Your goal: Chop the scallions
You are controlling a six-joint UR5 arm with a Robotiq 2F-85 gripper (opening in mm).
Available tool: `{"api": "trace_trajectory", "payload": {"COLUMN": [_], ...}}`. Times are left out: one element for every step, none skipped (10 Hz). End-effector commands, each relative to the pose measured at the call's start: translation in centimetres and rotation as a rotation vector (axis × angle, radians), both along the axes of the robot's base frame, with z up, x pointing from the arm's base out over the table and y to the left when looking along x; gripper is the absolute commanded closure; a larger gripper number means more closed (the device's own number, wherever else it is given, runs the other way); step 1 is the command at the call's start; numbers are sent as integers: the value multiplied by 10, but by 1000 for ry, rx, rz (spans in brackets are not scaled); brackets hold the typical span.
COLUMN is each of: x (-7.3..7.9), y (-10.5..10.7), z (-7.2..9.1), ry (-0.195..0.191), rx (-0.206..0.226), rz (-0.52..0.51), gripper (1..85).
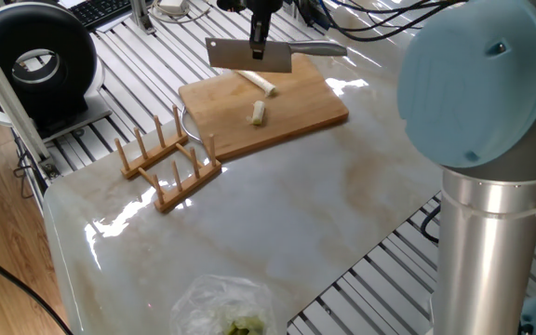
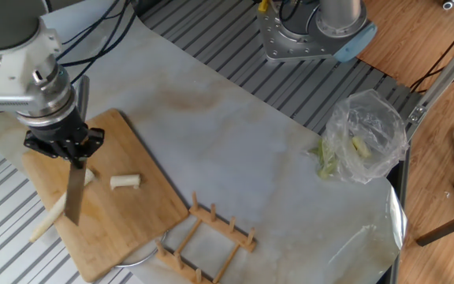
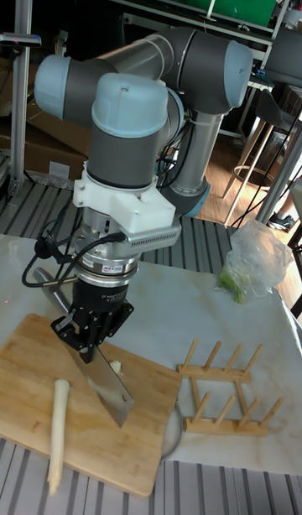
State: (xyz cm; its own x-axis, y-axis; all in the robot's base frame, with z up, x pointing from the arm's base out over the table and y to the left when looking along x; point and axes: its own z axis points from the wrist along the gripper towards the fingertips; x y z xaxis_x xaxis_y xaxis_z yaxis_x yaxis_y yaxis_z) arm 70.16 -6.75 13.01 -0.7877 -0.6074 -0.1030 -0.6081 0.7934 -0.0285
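Note:
A short cut piece of the scallions [image 1: 258, 113] [image 2: 124, 181] lies in the middle of the wooden cutting board [image 1: 305, 116] [image 2: 124, 221] [image 3: 25, 381]. The long pale stalk [image 2: 53, 219] [image 3: 57, 431] lies farther along the board, and only its cut end [image 1: 265, 85] shows in one fixed view. My gripper [image 1: 260, 45] [image 2: 71, 151] [image 3: 86, 345] is shut on a cleaver [image 1: 247, 57] [image 2: 74, 196] [image 3: 109, 387]. The blade hangs edge-down above the long stalk, over the board. The cut piece sits apart from the blade.
A wooden peg rack [image 1: 167, 163] [image 2: 207, 237] [image 3: 222, 393] stands beside the board. A clear plastic bag with green bits [image 2: 361, 138] [image 1: 223, 312] [image 3: 252, 263] lies at the table's far end. A black round device [image 1: 35, 65] sits off the table.

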Motion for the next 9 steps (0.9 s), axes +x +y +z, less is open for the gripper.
{"api": "trace_trajectory", "payload": {"x": [14,16,19,21,21,19,20,25,25], "y": [-4,-1,3,3,1,-3,-4,-3,0], "z": [4,3,2,1,-1,-1,0,0,-2], "ry": [-53,-60,-70,-76,-79,-76,-85,-109,-113], "rx": [17,27,40,38,29,1,-10,-14,-5], "rz": [-75,-45,-24,0,74,167,228,276,310], "gripper": [843,843,843,843,843,843,843,843,843]}}
